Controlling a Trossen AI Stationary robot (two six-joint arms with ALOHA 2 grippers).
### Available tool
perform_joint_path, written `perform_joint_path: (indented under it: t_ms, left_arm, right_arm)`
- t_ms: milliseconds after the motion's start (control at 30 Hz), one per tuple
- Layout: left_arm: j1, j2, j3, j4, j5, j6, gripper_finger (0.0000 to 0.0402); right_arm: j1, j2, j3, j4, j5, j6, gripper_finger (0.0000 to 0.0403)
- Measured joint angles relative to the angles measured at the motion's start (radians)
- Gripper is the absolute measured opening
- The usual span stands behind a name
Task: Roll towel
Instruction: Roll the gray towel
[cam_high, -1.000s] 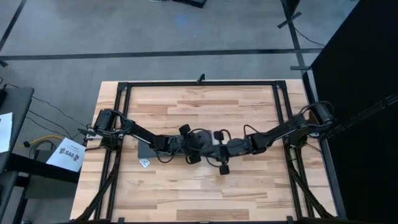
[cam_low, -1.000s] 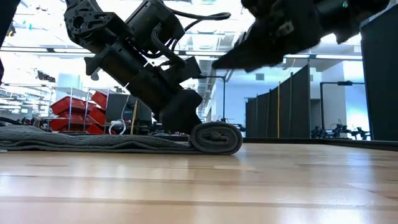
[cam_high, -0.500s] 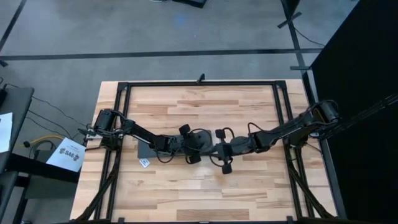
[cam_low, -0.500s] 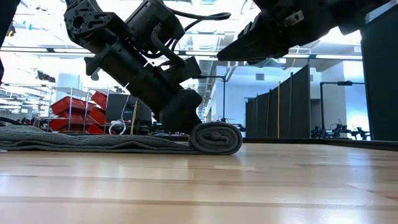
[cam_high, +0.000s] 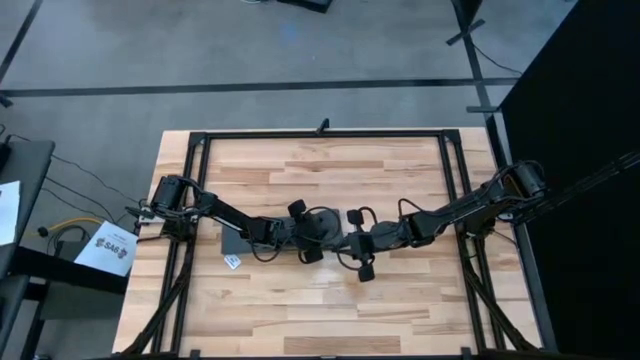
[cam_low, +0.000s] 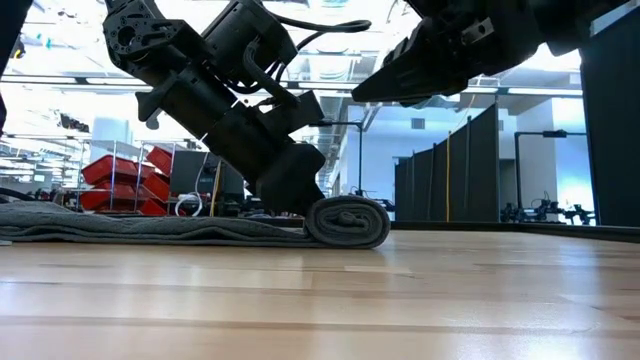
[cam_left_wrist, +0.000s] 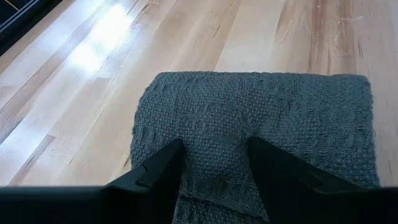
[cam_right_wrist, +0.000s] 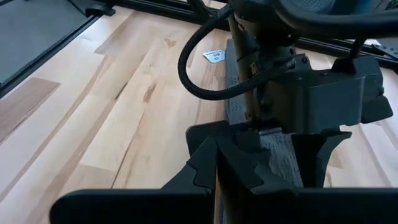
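The dark grey towel lies on the wooden table. Its rolled part (cam_low: 347, 221) is on the right and its flat part (cam_low: 120, 228) stretches toward the table's left. The white label (cam_high: 233, 262) shows at the towel's near edge. My left gripper (cam_left_wrist: 214, 167) is open and slants down onto the roll from the left. My right gripper (cam_low: 362, 94) is shut on nothing and hangs in the air above and right of the roll. In the high view both grippers cover the roll. My left gripper rests its two spread fingers (cam_left_wrist: 163, 167) on the upper side of the towel's roll (cam_left_wrist: 217, 134), near the middle of the roll's length. It comes slanting down from the table's left. The roll lies on the table, joined to the flat part.
A black metal frame (cam_high: 320, 133) runs around the table top. Bare wood (cam_high: 330, 310) lies toward the near edge and also toward the far edge (cam_high: 320, 165). A white paper (cam_high: 110, 247) sits off the table's left side.
My right gripper has risen a little and drawn back toward the table's right edge, away from the roll. The left gripper and the towel have stayed where they were.
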Motion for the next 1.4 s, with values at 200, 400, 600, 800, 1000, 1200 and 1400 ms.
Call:
perform_joint_path:
  t_ms: [200, 400, 600, 800, 1000, 1200, 1400]
  left_arm:
    - [0.0, 0.0, 0.0, 0.0, 0.0, 0.0, 0.0173]
    - [0.0, 0.0, 0.0, 0.0, 0.0, 0.0, 0.0173]
    - [0.0, 0.0, 0.0, 0.0, 0.001, 0.0, 0.0173]
    - [0.0, 0.0, 0.0, 0.02, 0.003, 0.0, 0.0173]
    - [0.0, 0.001, 0.0, 0.037, 0.005, -0.046, 0.0173]
    - [0.0, 0.001, 0.0, 0.038, 0.004, -0.022, 0.0173]
    - [0.001, 0.001, 0.0, 0.036, 0.004, -0.036, 0.0173]
  right_arm:
    - [-0.055, 0.0, 0.0, -0.048, 0.0, 0.021, 0.0]
    - [-0.202, 0.002, 0.0, -0.113, -0.008, 0.002, 0.0]
    - [-0.287, 0.082, 0.0, -0.087, -0.187, -0.037, 0.0]
    - [-0.282, 0.236, 0.0, 0.069, -0.223, -0.083, 0.0]
    - [-0.295, 0.264, 0.0, 0.104, -0.214, -0.082, 0.0]
    - [-0.312, 0.239, 0.0, 0.106, -0.212, -0.113, 0.0]
    - [-0.338, 0.297, 0.0, 0.124, -0.254, -0.108, 0.0]
